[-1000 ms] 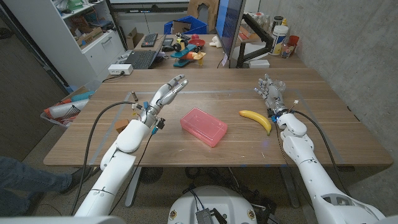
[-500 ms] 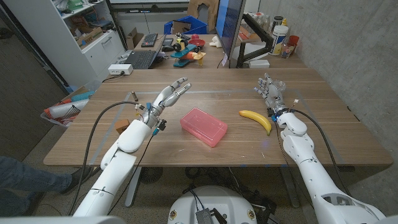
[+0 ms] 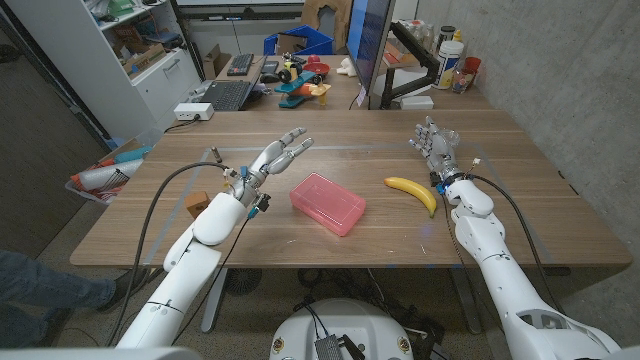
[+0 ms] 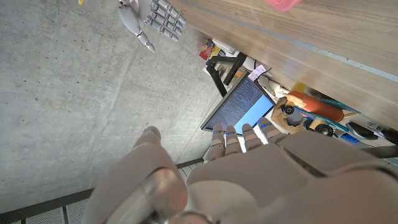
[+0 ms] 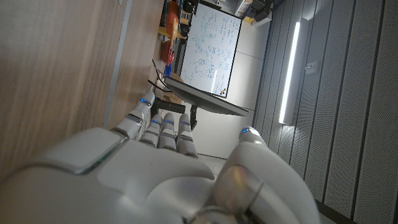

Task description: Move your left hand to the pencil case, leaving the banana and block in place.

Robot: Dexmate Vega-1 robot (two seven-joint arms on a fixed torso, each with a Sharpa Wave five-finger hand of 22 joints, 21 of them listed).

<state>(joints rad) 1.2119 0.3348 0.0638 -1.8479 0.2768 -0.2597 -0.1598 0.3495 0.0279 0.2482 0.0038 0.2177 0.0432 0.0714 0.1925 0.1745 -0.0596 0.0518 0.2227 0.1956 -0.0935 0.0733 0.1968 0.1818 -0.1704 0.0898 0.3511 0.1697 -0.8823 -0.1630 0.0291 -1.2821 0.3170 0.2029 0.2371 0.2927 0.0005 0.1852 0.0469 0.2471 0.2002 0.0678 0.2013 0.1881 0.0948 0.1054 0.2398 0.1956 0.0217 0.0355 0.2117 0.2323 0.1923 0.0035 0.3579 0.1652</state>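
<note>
Over the last second I have swung my left hand (image 3: 277, 158) rightward across the wooden table (image 3: 540, 215), and its fingers now point toward the table's far edge, past the pink pencil case (image 3: 327, 203), which lies near the table's middle. The hand is near the case but not yet touching it; its fingers are spread and extended, holding nothing. That tells me the reach is roughly on course, and I judge I still need to bring the hand nearer and lower to arrive at the case. The banana (image 3: 412, 192) lies well to the right of the case, untouched, and the small wooden block (image 3: 196, 203) sits beside my left forearm. My right hand (image 3: 434, 147) waits beyond the banana, fingers apart and empty, unchanged.
</note>
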